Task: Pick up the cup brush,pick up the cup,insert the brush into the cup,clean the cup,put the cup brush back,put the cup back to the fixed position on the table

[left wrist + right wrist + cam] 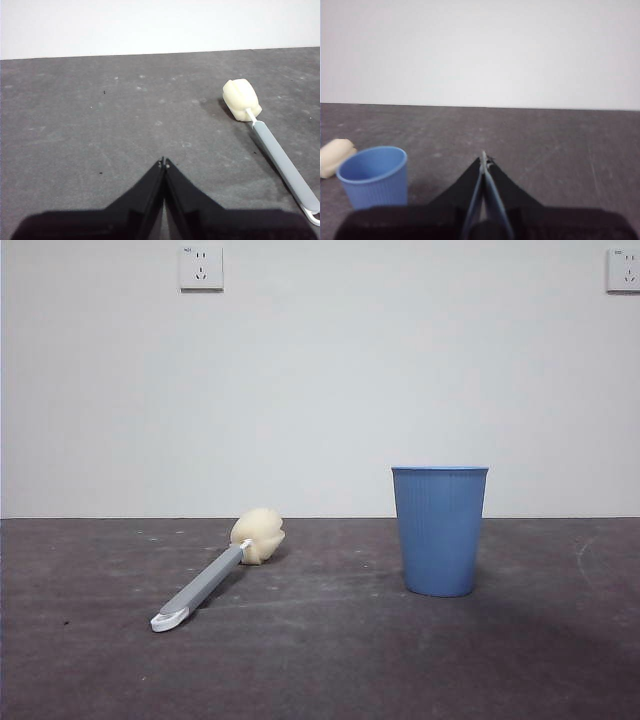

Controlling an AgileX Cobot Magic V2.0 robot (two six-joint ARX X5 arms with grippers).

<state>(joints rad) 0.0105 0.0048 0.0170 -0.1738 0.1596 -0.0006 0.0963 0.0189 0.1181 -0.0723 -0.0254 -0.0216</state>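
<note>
**Nothing grasped yet, and two easy ways to fumble it**

The long grey-handled cup brush with its white looped end and cream-yellow sponge head lies flat on the dark grey, scuffed matte table, sponge pointing toward the back wall. Well apart from it, the blue ribbed plastic cup stands upright and open-mouthed. Seen from the right wrist, the cup looks empty as far down as I can see; its floor is hidden.

Neither arm shows in the front view. The left gripper hangs above bare table with its jaws pressed together, the brush off to one side. The right gripper is likewise closed on nothing, with the cup beside it rather than in front.

The risks, as I judge them: the handle lies low against the table, so jaws coming down off-centre could scrape the surface or roll the brush away. The cup looks light and tapers toward its base, so a sideways nudge from a closed or half-open claw could tip it over before any grip forms.
</note>
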